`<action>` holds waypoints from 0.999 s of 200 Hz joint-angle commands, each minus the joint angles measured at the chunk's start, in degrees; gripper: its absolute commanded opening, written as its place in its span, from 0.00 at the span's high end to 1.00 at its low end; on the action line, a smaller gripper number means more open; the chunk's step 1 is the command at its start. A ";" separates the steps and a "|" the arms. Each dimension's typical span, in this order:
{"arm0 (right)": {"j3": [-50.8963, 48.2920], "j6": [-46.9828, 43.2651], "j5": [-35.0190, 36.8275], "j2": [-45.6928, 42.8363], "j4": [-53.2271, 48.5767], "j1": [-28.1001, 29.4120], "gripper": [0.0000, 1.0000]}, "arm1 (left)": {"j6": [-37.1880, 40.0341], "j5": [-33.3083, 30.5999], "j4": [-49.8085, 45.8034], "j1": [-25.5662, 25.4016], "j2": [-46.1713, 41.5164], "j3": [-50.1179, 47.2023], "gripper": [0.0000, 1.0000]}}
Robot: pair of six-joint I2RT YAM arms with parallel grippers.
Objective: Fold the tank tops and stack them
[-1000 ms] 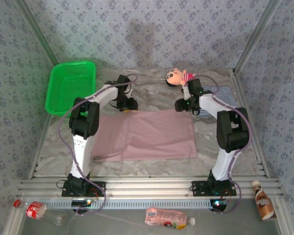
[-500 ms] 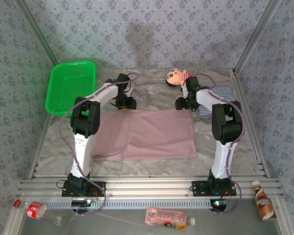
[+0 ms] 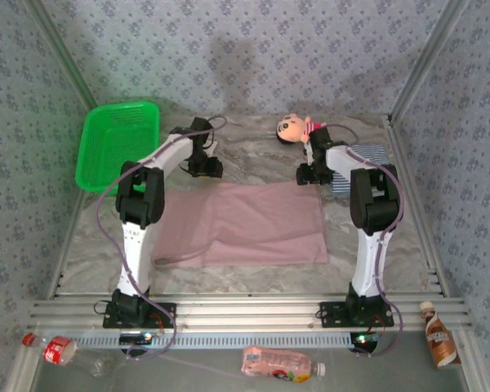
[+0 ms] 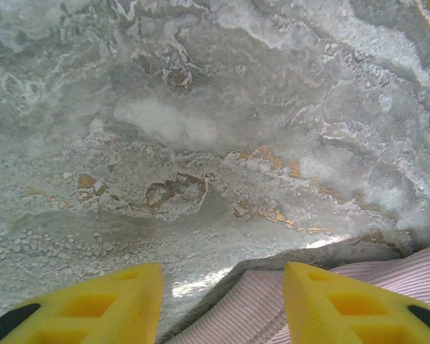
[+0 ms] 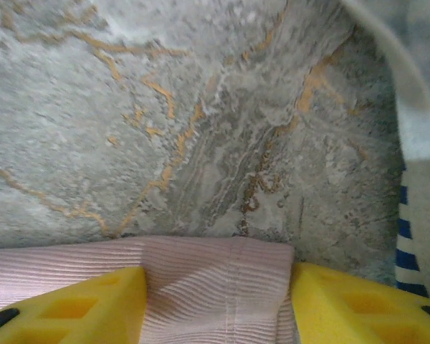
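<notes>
Straddling mauve top [image 3: 245,224]: left claw [image 4: 222,290], right claw [image 5: 218,287]

Green basket [image 3: 118,143] back left; plush doll [image 3: 296,127] back centre; pink bottle [image 3: 279,364] front.

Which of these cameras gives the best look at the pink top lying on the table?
The top external view: the whole pink top is visible there, spread flat, so you can see its full outline. The left wrist view catches a ribbed edge of it at the bottom. The right wrist view catches a seamed corner.
</notes>
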 commanded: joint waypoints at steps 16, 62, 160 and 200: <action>2.20 0.61 -2.80 1.89 -4.08 -0.69 0.48 | 1.12 5.45 -2.73 -1.37 2.63 1.59 0.53; 2.69 0.43 -4.41 2.53 -4.71 -1.25 0.53 | 0.12 9.04 -1.77 -1.37 2.59 0.36 0.54; 2.71 0.07 -5.12 2.80 -5.24 -1.42 0.64 | 0.68 4.54 -2.59 -3.02 0.94 -1.60 0.71; 2.93 0.25 -5.10 2.67 -4.76 -1.60 0.77 | 0.07 3.53 -1.50 -2.18 0.78 -0.33 0.81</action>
